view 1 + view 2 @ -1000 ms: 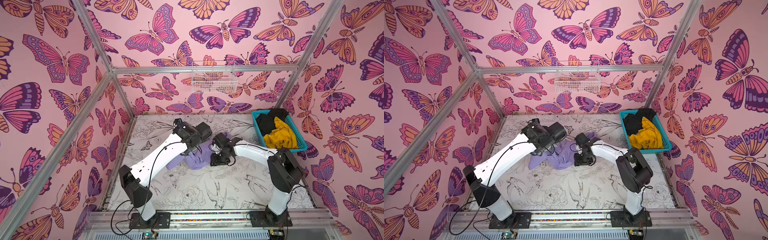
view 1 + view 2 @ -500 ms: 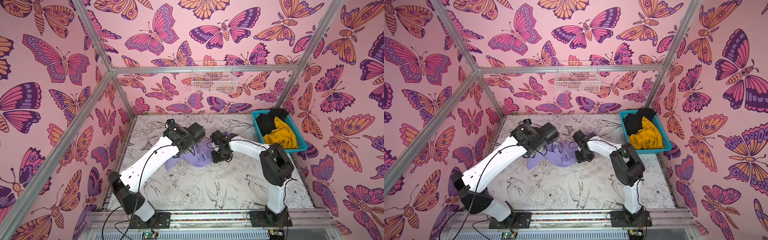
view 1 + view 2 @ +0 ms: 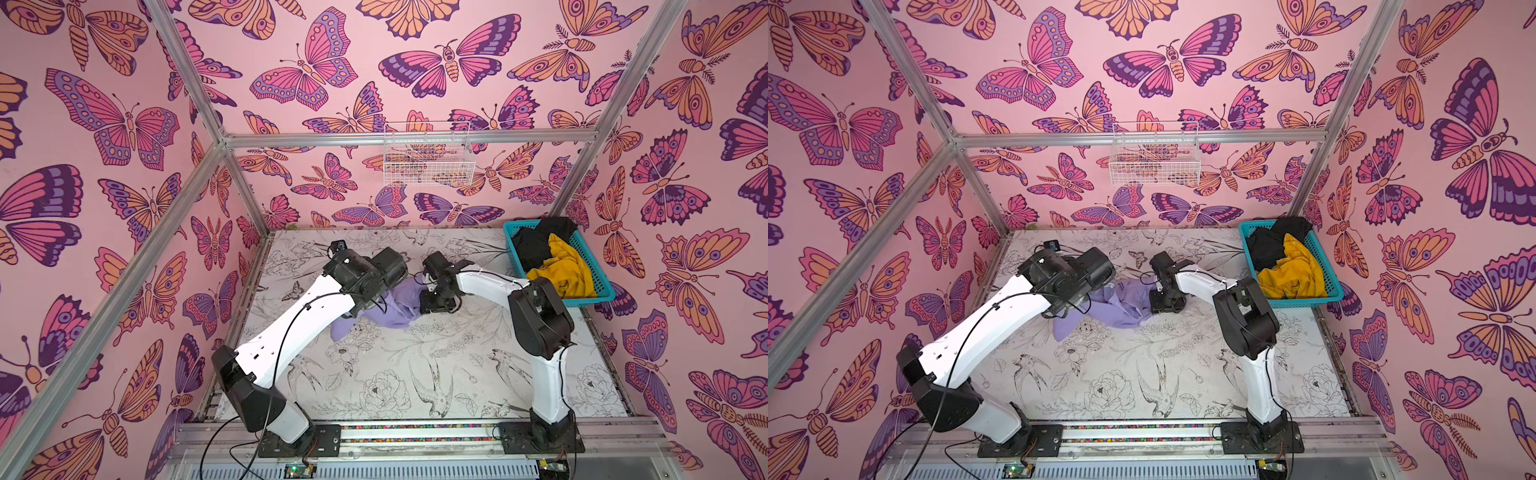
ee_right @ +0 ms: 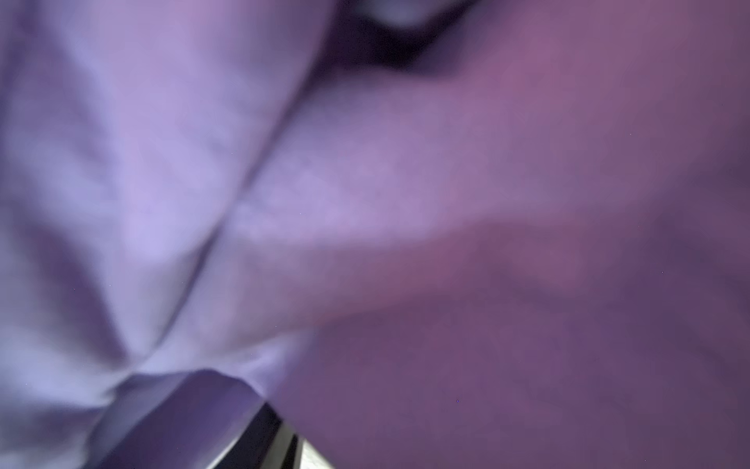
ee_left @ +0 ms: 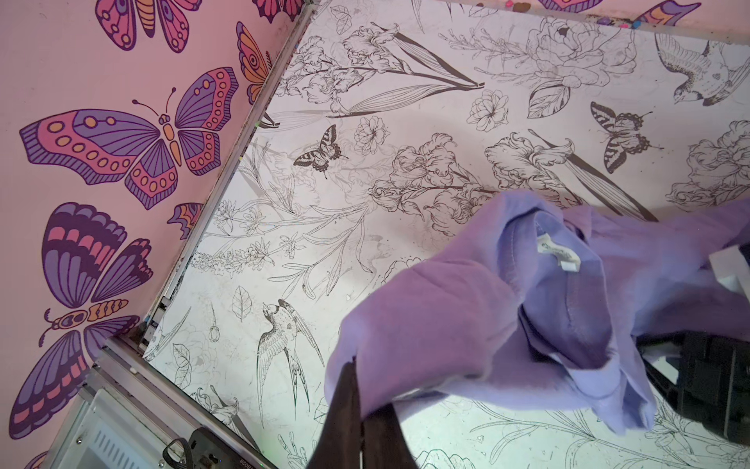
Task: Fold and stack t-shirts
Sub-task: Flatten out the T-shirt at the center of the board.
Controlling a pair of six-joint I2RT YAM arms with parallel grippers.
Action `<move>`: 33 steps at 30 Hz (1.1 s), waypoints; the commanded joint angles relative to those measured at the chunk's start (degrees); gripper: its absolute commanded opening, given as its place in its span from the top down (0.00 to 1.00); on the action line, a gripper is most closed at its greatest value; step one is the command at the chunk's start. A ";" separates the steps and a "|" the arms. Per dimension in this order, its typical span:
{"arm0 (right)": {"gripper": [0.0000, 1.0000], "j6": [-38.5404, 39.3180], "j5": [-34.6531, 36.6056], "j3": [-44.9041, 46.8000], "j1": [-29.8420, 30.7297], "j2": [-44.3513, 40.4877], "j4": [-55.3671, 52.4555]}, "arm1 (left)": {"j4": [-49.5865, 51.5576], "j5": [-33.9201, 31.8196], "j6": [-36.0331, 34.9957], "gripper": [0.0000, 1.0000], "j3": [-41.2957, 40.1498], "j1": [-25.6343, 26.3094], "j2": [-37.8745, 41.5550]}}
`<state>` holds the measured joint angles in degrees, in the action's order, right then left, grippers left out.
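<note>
— Cloth first: where is the lavender shirt [image 3: 395, 309]?
— Bunched on the counter [image 3: 395, 386] between both arms, neck label [image 5: 558, 253] showing. One fold is raised by the left end effector [image 5: 352, 365], pinched shut on it. The mustard shirt [image 3: 565, 270] and black shirt [image 3: 534, 245] lie in the teal basket [image 3: 590, 300], touching.
— Risk?
— That thin pinch may slip, or a pull may drag the heap instead of spreading it. The right end effector [image 3: 436, 301] is against the cloth's edge, and its wrist view is blurred purple, so its jaws cannot be read.
— Poses?
— Both arms reach forward, elbows bent, wrists angled down.
</note>
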<state>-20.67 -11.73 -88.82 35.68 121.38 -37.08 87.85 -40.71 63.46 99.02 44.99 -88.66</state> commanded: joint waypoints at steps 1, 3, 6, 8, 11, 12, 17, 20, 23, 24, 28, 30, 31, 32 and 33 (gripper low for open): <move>0.79 -2.83 -4.93 -4.15 -0.09 5.10 2.18 | 0.72 -0.79 0.42 0.99 -1.57 -0.56 1.99; 1.00 -3.35 -4.60 -7.25 -0.09 6.06 -0.34 | 0.63 -0.60 0.74 0.99 -2.20 -0.61 2.34; 1.00 -1.59 -1.29 -8.50 0.00 3.29 -6.46 | 0.65 -0.29 0.66 0.99 -2.78 -0.61 2.66; 1.00 -1.16 3.06 -6.54 0.05 -2.33 -11.28 | 0.35 -0.31 0.73 0.99 -3.34 -0.61 2.79; 1.00 -1.54 6.35 -1.94 0.99 -13.24 -18.03 | -0.18 -0.25 0.64 0.99 -3.88 -0.61 3.12; 1.00 -1.52 6.61 -1.12 1.60 -16.23 -20.44 | -0.42 -0.17 0.45 0.99 -3.88 -0.61 3.29; 1.00 -1.75 8.47 -2.08 2.96 -26.54 -28.31 | -1.97 0.11 -0.17 0.99 -3.90 -0.56 4.37; 1.00 0.53 10.69 -5.66 2.20 -25.84 -25.60 | -2.81 0.69 -0.20 0.99 -4.25 -0.59 4.97; 1.00 3.87 9.07 -13.23 -1.25 -16.24 -25.13 | -3.21 1.69 0.32 0.99 -5.13 -0.53 5.60; 1.00 5.11 8.66 -15.75 -2.12 -12.14 -25.07 | -3.21 2.34 0.44 0.99 -5.38 -0.59 5.71; 0.79 9.71 7.02 -31.02 -4.68 10.05 -28.31 | -3.21 4.48 0.94 0.99 -7.82 -0.43 7.89; 0.63 10.60 6.90 -39.67 -4.98 19.57 -30.91 | -3.23 5.28 1.18 0.99 -9.27 -0.28 9.70; 0.59 10.65 6.09 -42.90 -4.96 22.51 -31.16 | -3.20 5.55 0.72 0.99 -9.98 -0.29 10.92; 0.49 10.32 5.25 -44.83 -4.83 23.75 -30.64 | -3.20 5.31 0.70 0.99 -10.90 -0.26 12.18; 0.47 10.14 5.12 -45.70 -4.68 23.61 -29.97 | -3.22 5.07 0.94 0.99 -11.69 -0.26 13.24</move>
<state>-12.14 -5.56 -131.57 30.41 144.64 -62.74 83.22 -35.40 63.72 88.90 44.91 -79.24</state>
